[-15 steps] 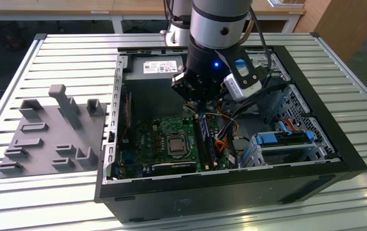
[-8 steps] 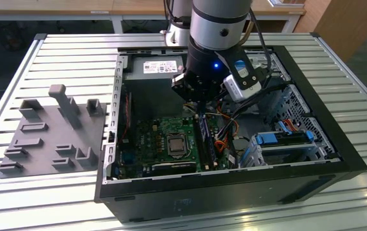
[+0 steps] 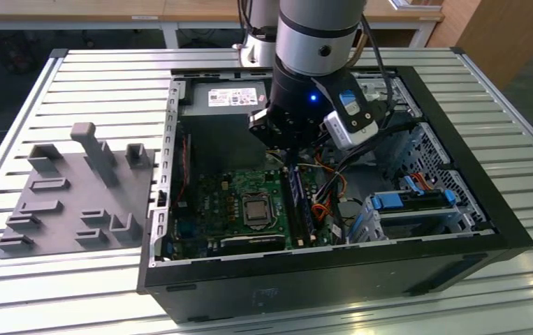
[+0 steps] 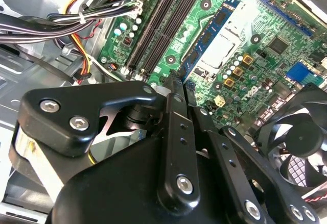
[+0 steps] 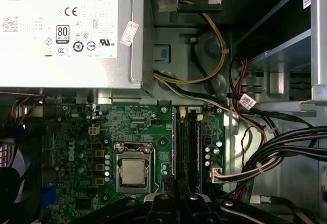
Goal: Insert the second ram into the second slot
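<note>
On the exterior view's left, a grey fixture plate (image 3: 61,202) with upright posts lies on the slatted metal table (image 3: 98,77). Just beside it, toward the right, stands the open computer case (image 3: 341,262), with its power supply (image 3: 224,98) at the far end and the green motherboard (image 3: 210,202) below it. The processor socket (image 3: 255,209) sits mid-board.

Just to the socket's right, the second ram (image 3: 296,202) is held on edge above the bank of memory slots. It is a thin blue-green stick, seen side-on in the second wrist view (image 4: 207,38) and edge-on in the first wrist view (image 5: 175,142).

The arm (image 3: 318,42) reaches down into the case, and the gripper (image 3: 290,157) holds the stick. In both wrist views its fingers (image 4: 171,132) are drawn together to a narrow slit (image 5: 177,185), closed on the board.

Further right run bundled cables (image 5: 276,147), then the blue drive bracket (image 3: 415,202) in the case's corner.
</note>
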`<action>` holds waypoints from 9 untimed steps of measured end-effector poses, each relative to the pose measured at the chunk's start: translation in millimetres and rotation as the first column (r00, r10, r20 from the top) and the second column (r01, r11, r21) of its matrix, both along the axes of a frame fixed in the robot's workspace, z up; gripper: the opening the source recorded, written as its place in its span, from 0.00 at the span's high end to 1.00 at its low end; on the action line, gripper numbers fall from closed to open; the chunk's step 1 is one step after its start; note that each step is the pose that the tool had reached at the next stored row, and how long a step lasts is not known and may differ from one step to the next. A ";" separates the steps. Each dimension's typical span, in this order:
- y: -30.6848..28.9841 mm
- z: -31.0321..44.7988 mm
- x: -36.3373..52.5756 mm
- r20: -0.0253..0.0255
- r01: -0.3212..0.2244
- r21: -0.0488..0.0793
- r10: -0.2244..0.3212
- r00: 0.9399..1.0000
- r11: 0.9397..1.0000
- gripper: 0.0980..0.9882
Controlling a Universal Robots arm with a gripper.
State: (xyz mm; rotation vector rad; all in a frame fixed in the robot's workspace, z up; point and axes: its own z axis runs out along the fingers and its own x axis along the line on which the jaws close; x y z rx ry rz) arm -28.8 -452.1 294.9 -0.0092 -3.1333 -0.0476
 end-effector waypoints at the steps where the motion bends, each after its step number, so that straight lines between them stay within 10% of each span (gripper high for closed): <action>1: 0.0 -0.1 0.0 0.000 0.000 0.000 0.000 1.000 1.000 0.96; 9: 0.0 -2.4 -0.4 0.000 0.000 -0.003 0.000 1.000 1.000 0.96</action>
